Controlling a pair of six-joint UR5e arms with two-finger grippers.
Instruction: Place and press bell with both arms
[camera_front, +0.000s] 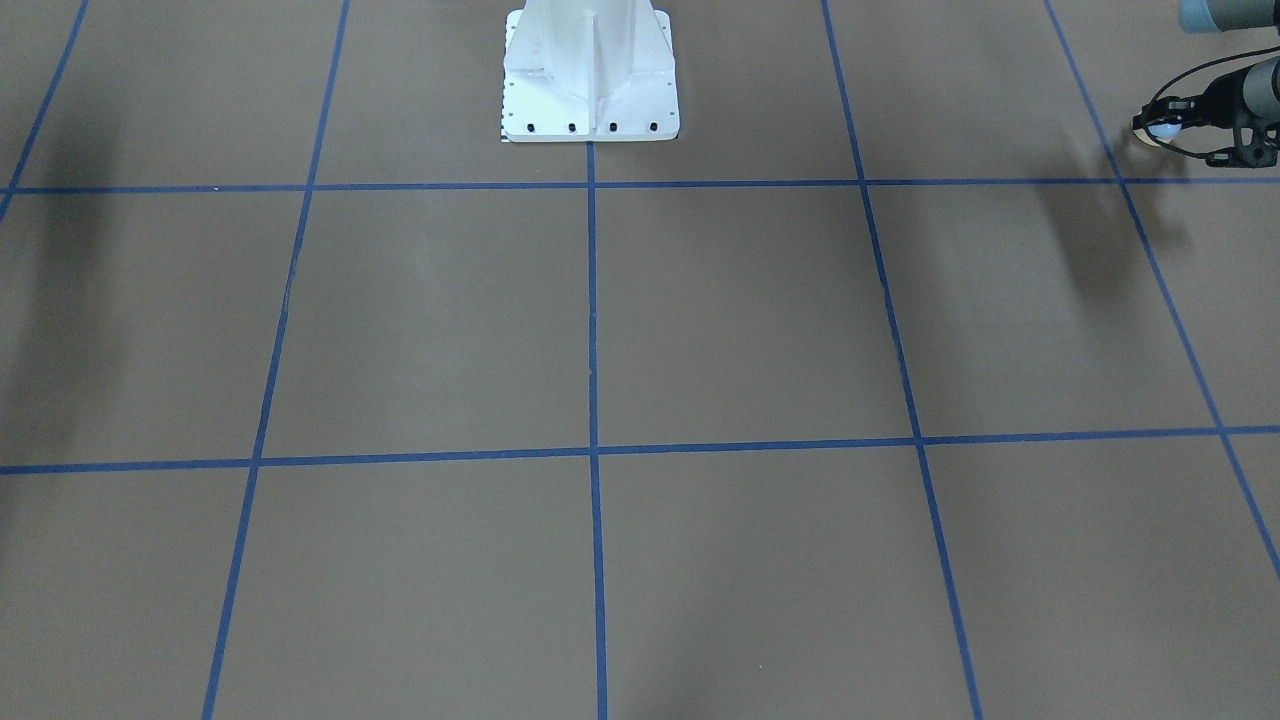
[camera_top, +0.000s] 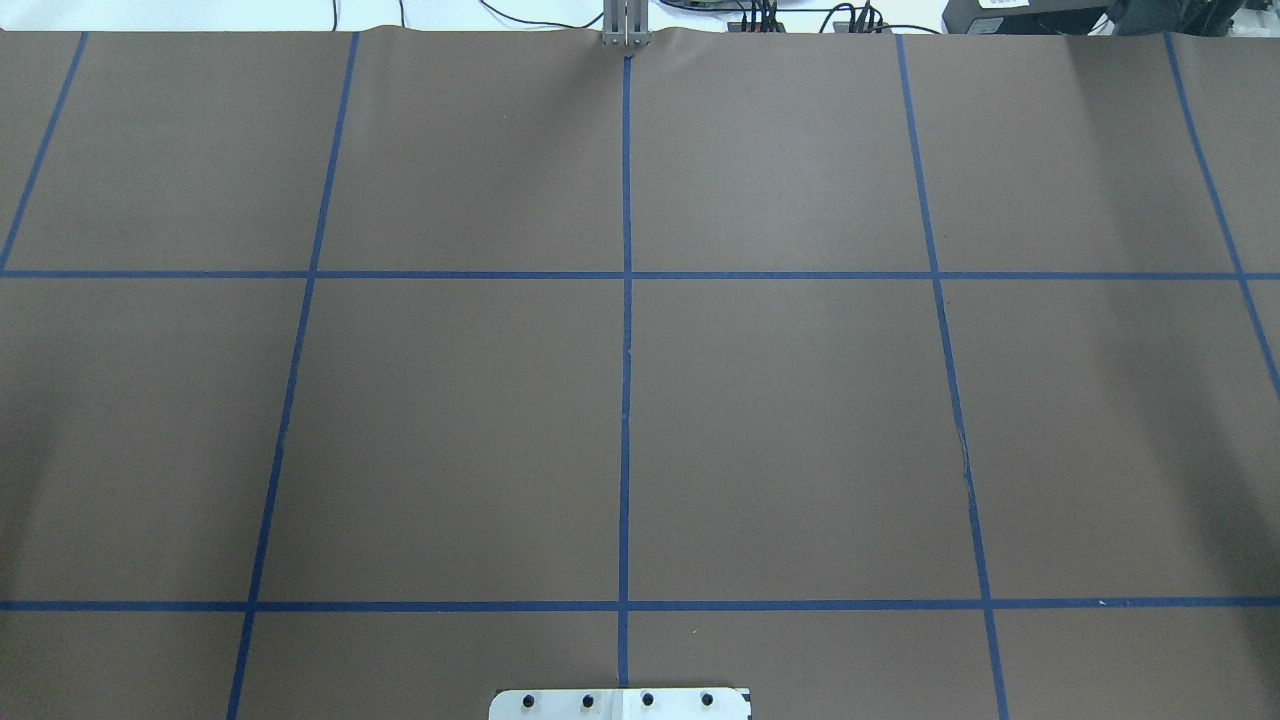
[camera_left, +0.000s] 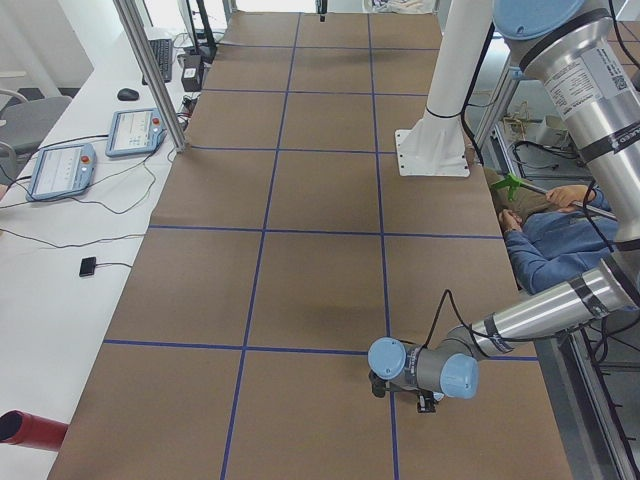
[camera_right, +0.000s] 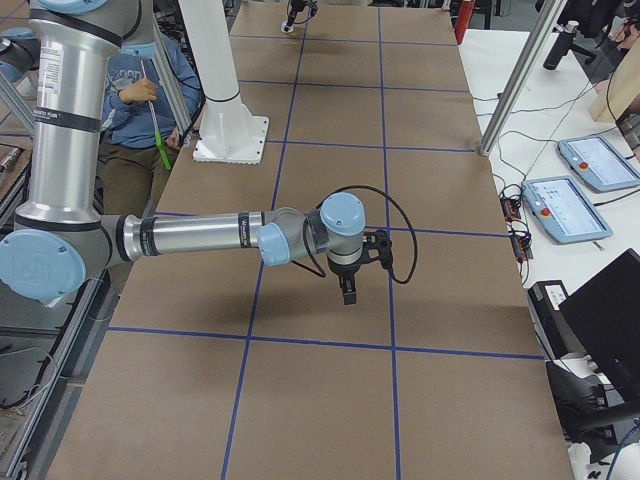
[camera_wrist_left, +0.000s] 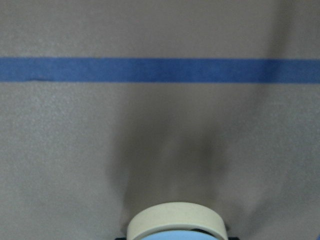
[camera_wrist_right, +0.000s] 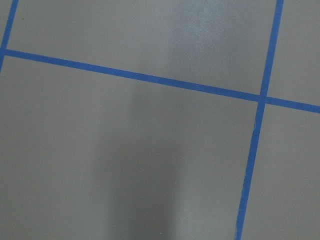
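Left fingers clamp the one bell; the right fingers are apart

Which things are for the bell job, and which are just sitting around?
For the job:
bell
left arm, carrying the bell
right arm

Just lying about:
tablets
mouse
red tube

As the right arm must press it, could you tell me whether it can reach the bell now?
Probably not yet: the bell is clamped in the left gripper at the table's left end, while the right gripper hangs far toward the other end. Distance, not any obstacle, seems the hindrance.
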